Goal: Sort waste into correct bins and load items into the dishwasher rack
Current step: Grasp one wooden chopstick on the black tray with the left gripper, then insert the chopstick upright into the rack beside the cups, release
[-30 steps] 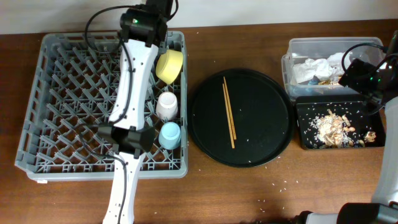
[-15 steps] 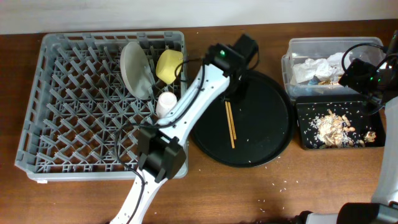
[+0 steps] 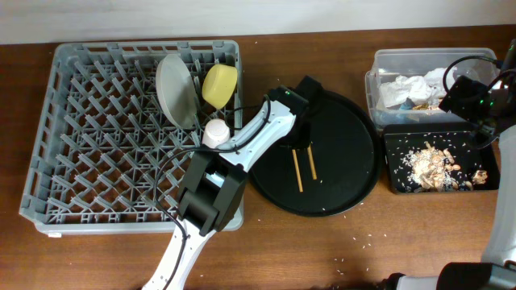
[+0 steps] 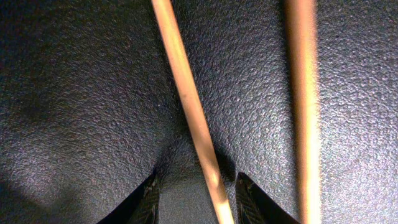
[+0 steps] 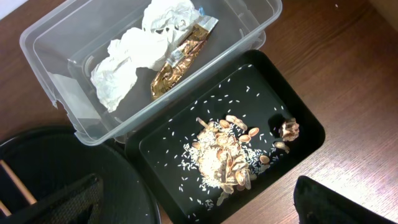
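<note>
My left gripper (image 3: 305,147) is down on the round black tray (image 3: 347,161), open. In the left wrist view its jaws (image 4: 198,190) straddle one wooden chopstick (image 4: 186,106); the other chopstick (image 4: 303,93) lies to the right, outside them. Both chopsticks (image 3: 297,171) show on the tray from overhead. The white plate (image 3: 176,90), yellow bowl (image 3: 219,84) and pink cup (image 3: 214,131) stand in the grey dishwasher rack (image 3: 97,145). The light-blue cup is hidden under my left arm. My right gripper (image 3: 474,101) hovers open and empty over the bins (image 5: 199,208).
The clear tub (image 3: 379,60) holds white napkins (image 5: 124,62) and the brown-gold wrapper (image 5: 177,65). The black rectangular tray (image 5: 161,149) in front of it holds beige scraps and rice (image 5: 224,158). Loose grains lie on the wooden table.
My left arm swung from the rack's back over to the round tray and lowered onto the chopsticks, which now lie apart. The plate now stands in the rack. The right arm stayed still.
</note>
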You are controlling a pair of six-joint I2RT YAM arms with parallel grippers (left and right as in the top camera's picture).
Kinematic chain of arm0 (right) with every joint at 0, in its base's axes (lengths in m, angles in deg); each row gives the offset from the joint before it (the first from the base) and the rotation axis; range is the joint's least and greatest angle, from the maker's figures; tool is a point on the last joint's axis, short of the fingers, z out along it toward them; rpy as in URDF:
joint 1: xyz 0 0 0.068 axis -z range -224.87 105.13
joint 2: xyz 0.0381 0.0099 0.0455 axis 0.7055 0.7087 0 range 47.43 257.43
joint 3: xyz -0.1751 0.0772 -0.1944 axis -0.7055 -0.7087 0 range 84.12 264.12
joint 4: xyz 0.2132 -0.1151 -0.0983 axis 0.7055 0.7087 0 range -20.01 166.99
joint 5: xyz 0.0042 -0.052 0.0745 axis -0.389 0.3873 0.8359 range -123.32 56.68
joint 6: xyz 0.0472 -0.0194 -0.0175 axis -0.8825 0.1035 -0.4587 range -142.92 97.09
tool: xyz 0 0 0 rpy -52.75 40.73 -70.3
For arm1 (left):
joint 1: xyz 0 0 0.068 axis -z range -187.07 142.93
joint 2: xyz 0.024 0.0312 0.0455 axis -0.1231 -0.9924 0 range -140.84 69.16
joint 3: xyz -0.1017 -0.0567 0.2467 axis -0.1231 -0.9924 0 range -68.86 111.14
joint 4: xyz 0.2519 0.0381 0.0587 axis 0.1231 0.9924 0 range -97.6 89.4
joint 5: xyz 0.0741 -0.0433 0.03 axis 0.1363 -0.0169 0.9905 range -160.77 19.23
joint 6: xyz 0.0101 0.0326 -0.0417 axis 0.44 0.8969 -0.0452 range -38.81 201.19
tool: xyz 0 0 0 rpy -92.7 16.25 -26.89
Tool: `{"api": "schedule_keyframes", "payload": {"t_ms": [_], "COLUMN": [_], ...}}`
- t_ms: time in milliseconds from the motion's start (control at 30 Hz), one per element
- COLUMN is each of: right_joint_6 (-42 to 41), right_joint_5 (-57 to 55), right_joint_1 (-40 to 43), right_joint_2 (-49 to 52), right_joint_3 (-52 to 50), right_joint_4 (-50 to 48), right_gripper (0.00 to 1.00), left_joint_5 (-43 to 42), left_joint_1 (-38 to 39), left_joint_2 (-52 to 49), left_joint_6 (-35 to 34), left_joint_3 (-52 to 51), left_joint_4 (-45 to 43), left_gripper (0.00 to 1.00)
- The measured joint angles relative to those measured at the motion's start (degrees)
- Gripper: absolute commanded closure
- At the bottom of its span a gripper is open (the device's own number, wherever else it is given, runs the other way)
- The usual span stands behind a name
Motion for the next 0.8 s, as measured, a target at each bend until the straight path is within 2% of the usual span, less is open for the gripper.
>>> {"api": "schedule_keyframes", "payload": {"t_ms": [33,67,167,367,433,500,633,700,800], "right_joint_6": [0.02,0.04,0.00,0.00,0.00,0.00,0.00,0.00,0.00], "right_joint_5": [0.00,0.00,0.00,0.00,0.00,0.00,-0.02,-0.02,0.00], "right_joint_1": [0.00,0.00,0.00,0.00,0.00,0.00,0.00,0.00,0.00], "right_joint_2": [0.00,0.00,0.00,0.00,0.00,0.00,0.00,0.00,0.00], "right_joint_3": [0.00,0.00,0.00,0.00,0.00,0.00,-0.02,-0.02,-0.02], "right_joint_4": [0.00,0.00,0.02,0.00,0.02,0.02,0.00,0.04,-0.04], "right_gripper": [0.02,0.02,0.01,0.02,0.02,0.01,0.01,0.02,0.02], "left_joint_5": [0.02,0.00,0.66,0.90,0.61,0.66,5.29,5.84,5.88], "left_joint_1": [0.00,0.02,-0.04,0.07,0.20,0.37,-0.72,-1.62,-3.69], "left_joint_2": [0.00,0.00,0.00,0.00,-0.33,-1.79,-1.92,0.96,8.24], "left_joint_6": [-0.02,-0.02,-0.39,-0.66,-0.26,1.38,2.19,3.72,7.08], "left_joint_3": [-0.02,-0.07,-0.26,-0.20,1.27,8.66,30.77,34.95,34.42], "left_joint_4": [-0.07,-0.24,-0.66,-0.55,2.86,12.92,33.24,35.01,35.12], "left_gripper": [0.65,0.78,0.98,0.99,0.99,0.99,0.99,0.99,0.99]}}
